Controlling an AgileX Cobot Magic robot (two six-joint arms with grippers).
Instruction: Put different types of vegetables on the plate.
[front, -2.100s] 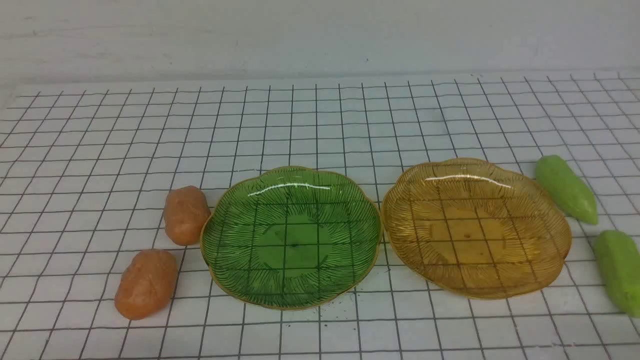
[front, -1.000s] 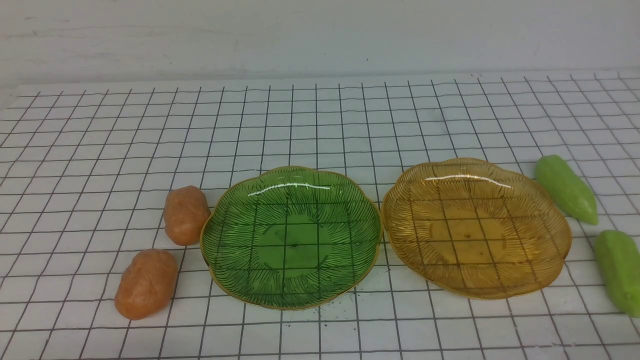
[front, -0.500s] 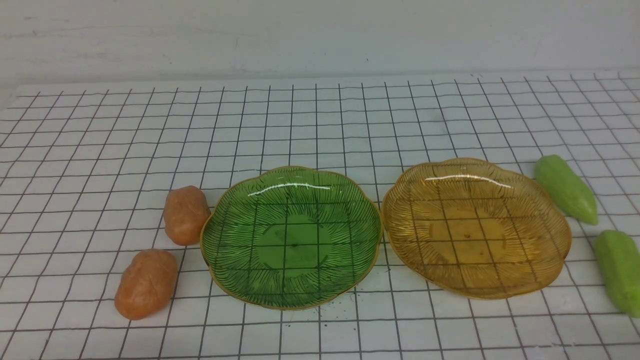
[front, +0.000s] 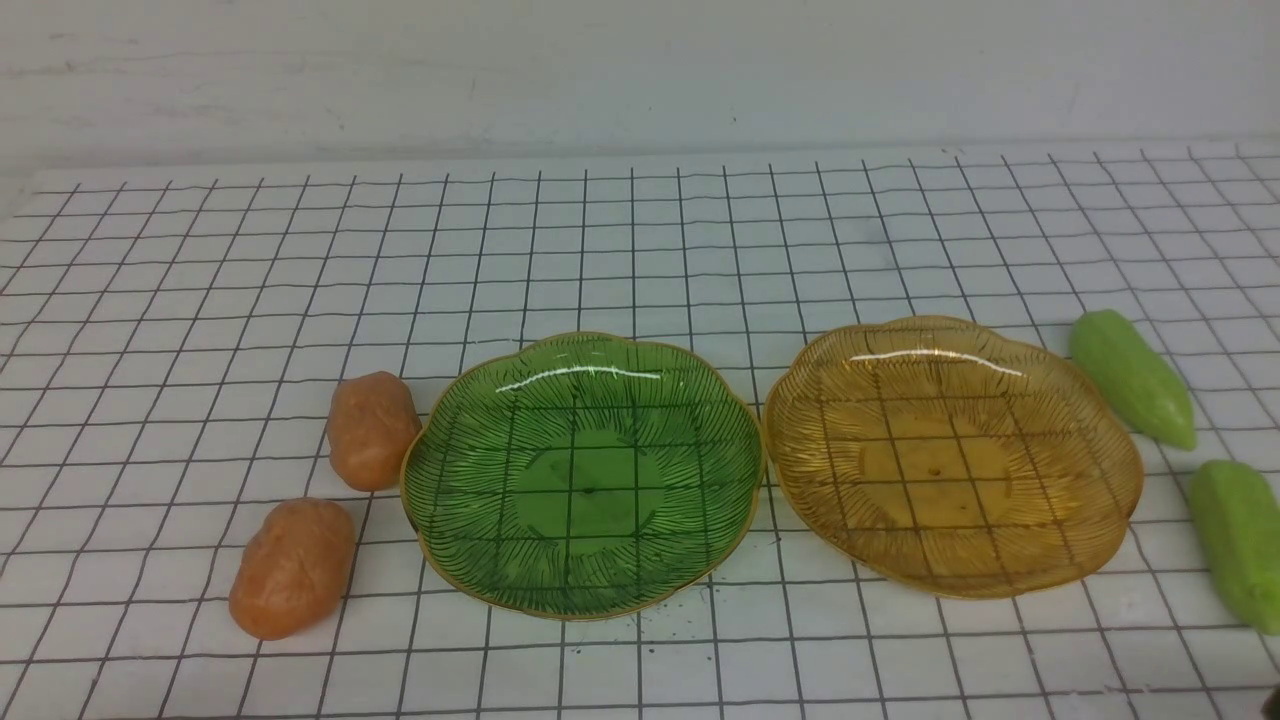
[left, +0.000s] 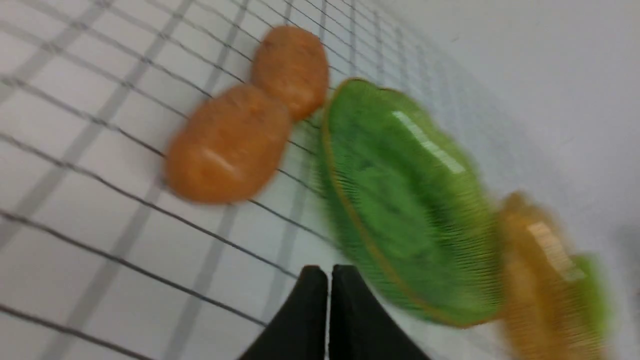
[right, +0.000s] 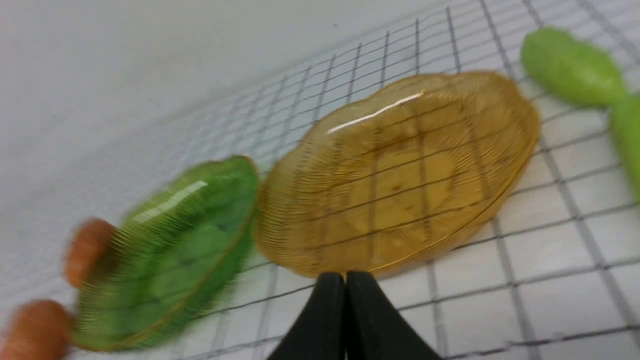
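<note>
Black and pressed together, the left hand (left: 328, 272) holds nothing, poised low over the table (front: 200, 280) close to the rear potato (front: 372, 430) and front potato (front: 293, 568), both left of the green plate (front: 406, 490). The right hand (right: 345, 277), equally closed and empty, points at the amber plate (front: 1138, 485); the rear gourd (front: 1132, 378) and front gourd (front: 1238, 540) lie right of it.

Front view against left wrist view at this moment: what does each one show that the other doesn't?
Only the front view: the far gourd and near gourd distinctly, on the table right of the amber plate, the near one cut by the frame edge. Only the left wrist view: the left gripper, jaws shut, empty; past the amber plate just a green blur. Both: the far potato and near potato left of the green plate, and both plates empty.
</note>
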